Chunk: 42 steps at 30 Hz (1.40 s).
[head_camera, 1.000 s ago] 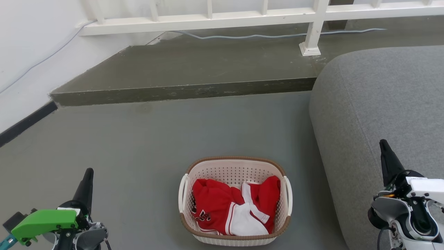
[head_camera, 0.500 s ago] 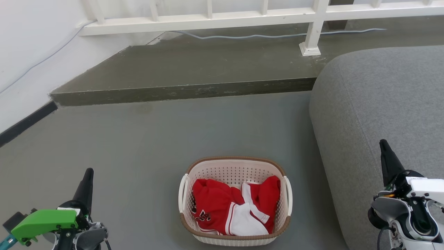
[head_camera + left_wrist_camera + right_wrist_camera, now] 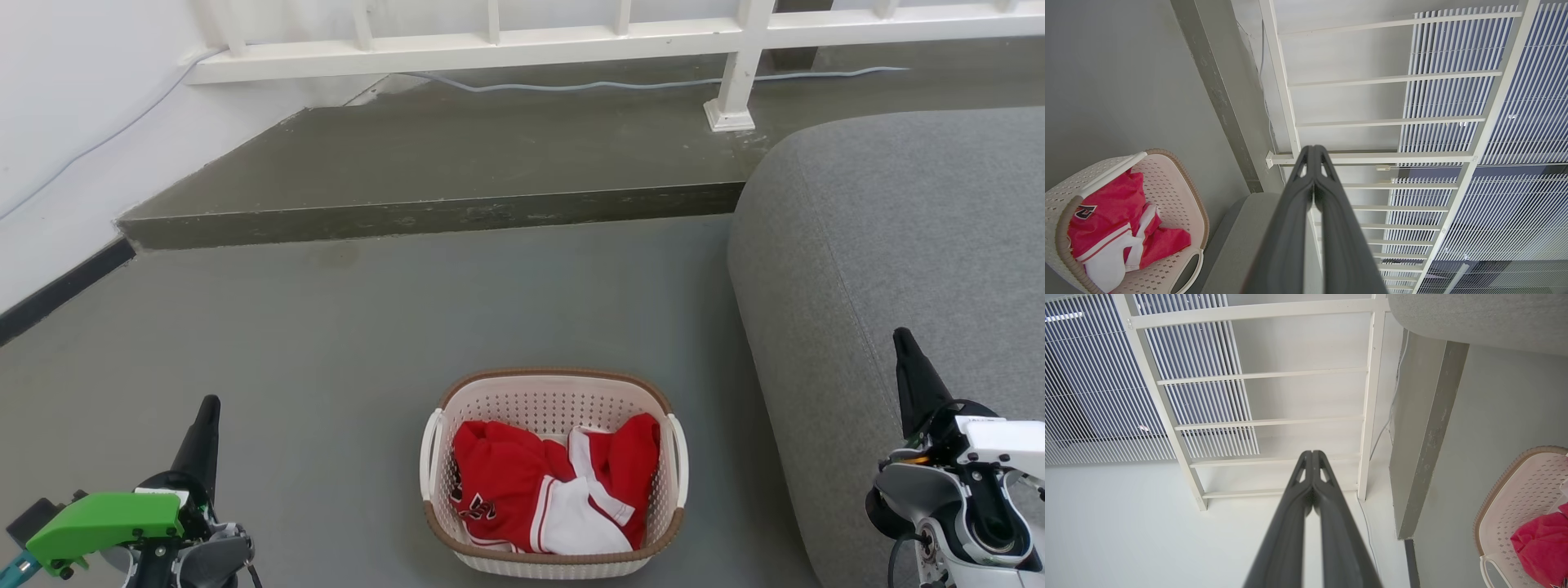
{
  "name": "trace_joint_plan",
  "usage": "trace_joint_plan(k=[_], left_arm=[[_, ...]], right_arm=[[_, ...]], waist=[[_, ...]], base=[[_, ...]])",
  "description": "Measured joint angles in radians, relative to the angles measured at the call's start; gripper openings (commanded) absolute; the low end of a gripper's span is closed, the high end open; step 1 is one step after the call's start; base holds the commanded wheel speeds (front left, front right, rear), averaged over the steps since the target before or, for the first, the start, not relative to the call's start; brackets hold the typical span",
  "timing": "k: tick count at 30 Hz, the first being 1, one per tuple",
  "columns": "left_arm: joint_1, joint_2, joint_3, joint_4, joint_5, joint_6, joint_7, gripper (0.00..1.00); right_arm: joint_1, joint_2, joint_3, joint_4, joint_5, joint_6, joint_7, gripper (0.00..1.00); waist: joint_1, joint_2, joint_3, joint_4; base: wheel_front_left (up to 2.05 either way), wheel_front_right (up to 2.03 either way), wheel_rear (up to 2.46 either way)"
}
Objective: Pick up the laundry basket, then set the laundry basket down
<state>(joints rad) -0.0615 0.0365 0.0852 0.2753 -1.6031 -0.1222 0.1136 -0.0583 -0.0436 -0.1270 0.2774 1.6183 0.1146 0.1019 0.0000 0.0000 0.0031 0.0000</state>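
— Biggest first?

— Grey floor [image 3: 326, 343], matte, across most of the head view. Next, a grey sofa [image 3: 898, 245] bulging in from the right. Behind, a darker raised step [image 3: 457, 155], and along its far edge a white railing [image 3: 490, 45].

— And the basket [image 3: 555, 402]?

— Down on the floor, upright, low and centre in the head view. Near the sofa's left flank, with a strip of floor between. Well short of the step. Rounded-rectangular, cream-white plastic, walls dotted with rows of small holes. Brown woven-look band all around the rim. On either side a white handle [image 3: 428, 453], both free.

— Inside?

— Crumpled red-and-white jersey [image 3: 522, 482], covering the bottom and heaped to just under the rim. Dark lettering on one fold.

— Smallest last, then?

— At lower left, the left gripper [image 3: 209, 406], over open floor and well apart from the basket. Fingers [image 3: 1290, 228] pressed together from base to tip, with nothing held. At lower right, the right gripper [image 3: 900, 336], seen against the sofa's grey. Same there: closed tip to tip, with nothing held. Both clear of the basket and its handles.
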Motion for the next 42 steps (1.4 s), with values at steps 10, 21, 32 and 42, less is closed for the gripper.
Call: trace_joint_plan(k=[10,21,32,42], left_arm=[[0.045,-0.026,-0.007,0.057,0.0,0.001,-0.001,1.0],[0.044,-0.025,-0.023,0.034,0.008,0.001,-0.028,1.0],[0.042,-0.023,-0.051,0.008,0.066,0.001,-0.067,1.0],[0.04,-0.005,-0.089,-0.011,0.164,0.001,-0.099,1.0]], right_arm=[[0.055,0.029,0.005,0.053,0.0,-0.002,0.0,1.0],[0.053,0.029,0.018,0.018,-0.012,-0.002,-0.015,1.0],[0.048,0.024,0.049,-0.022,-0.052,-0.002,-0.044,1.0],[0.045,-0.012,0.102,-0.064,-0.142,-0.002,-0.08,1.0]], waist=[[0.0,0.0,0.0,0.0],[0.0,0.0,0.001,-0.001],[0.0,0.0,0.003,-0.002],[0.0,0.0,0.002,-0.005]], base=[[0.0,0.0,0.0],[0.0,0.0,0.0],[0.0,0.0,0.0],[0.0,0.0,0.0]])
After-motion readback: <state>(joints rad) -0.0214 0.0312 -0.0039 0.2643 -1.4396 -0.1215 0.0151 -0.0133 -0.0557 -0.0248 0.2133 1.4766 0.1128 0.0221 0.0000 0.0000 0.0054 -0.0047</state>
